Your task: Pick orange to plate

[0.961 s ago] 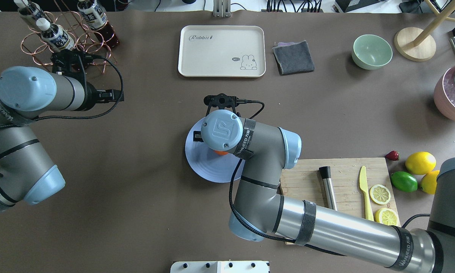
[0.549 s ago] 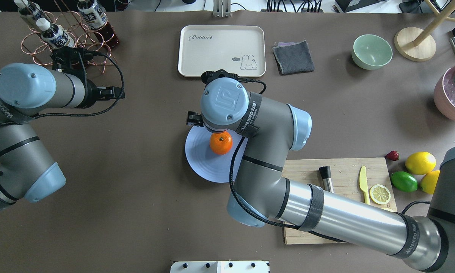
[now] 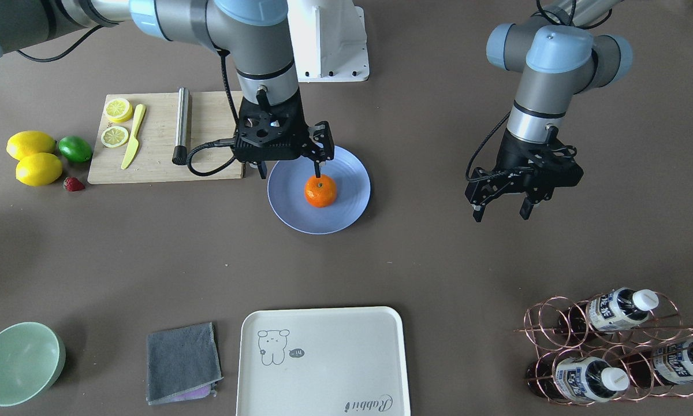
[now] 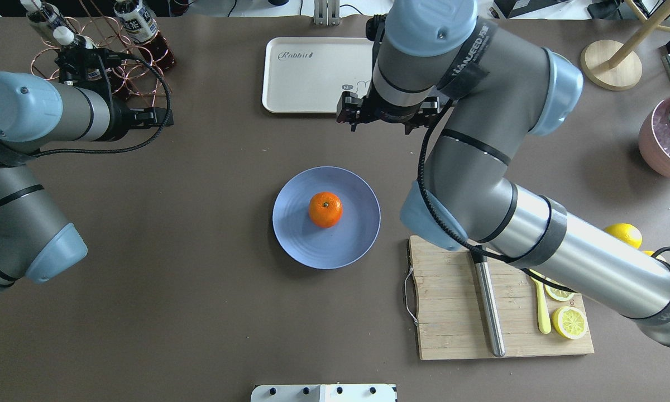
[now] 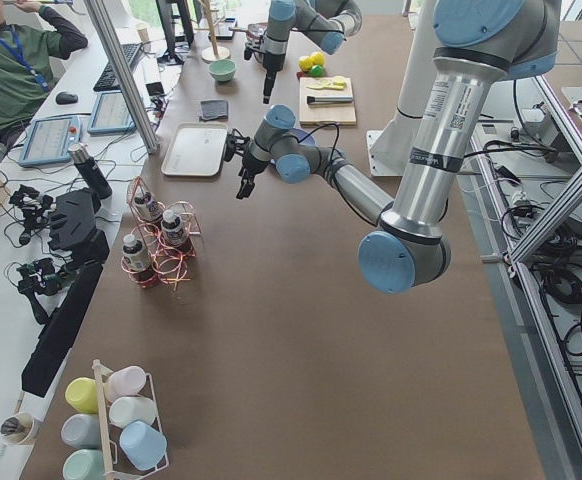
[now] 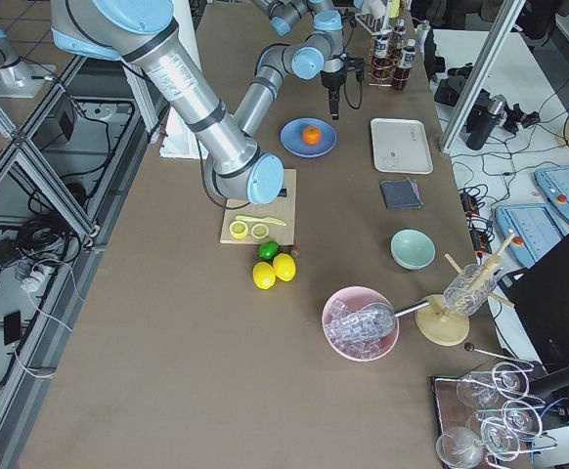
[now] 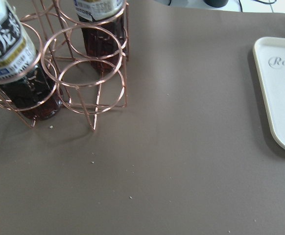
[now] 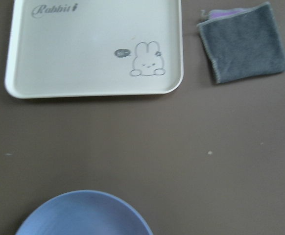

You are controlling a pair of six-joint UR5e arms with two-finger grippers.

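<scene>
The orange (image 4: pixel 325 209) sits by itself near the middle of the periwinkle-blue plate (image 4: pixel 312 245), stem dimple up. It shows the same way in the front view, orange (image 3: pixel 320 192) on plate (image 3: pixel 349 199). My right gripper (image 3: pixel 290 172) hangs open and empty high above the table beyond the plate, toward the tray and well clear of the orange. In the right wrist view only the plate's edge (image 8: pixel 83 215) shows. My left gripper (image 3: pixel 499 215) hangs open and empty above bare table, well to the plate's side.
A cream tray (image 4: pixel 312 72) and a grey cloth (image 3: pixel 182 361) lie beyond the plate. A cutting board (image 4: pixel 452 301) with a steel rod, yellow knife and lemon slices is beside the right arm. Lemons and a lime (image 3: pixel 75 148), a green bowl (image 3: pixel 17 363) and a bottle rack (image 3: pixel 606 346) stand further out.
My right gripper has let go of the orange and risen off the plate, with the wrist swinging toward the tray. The orange stays on the plate. The left arm shifted slightly toward the bottle rack.
</scene>
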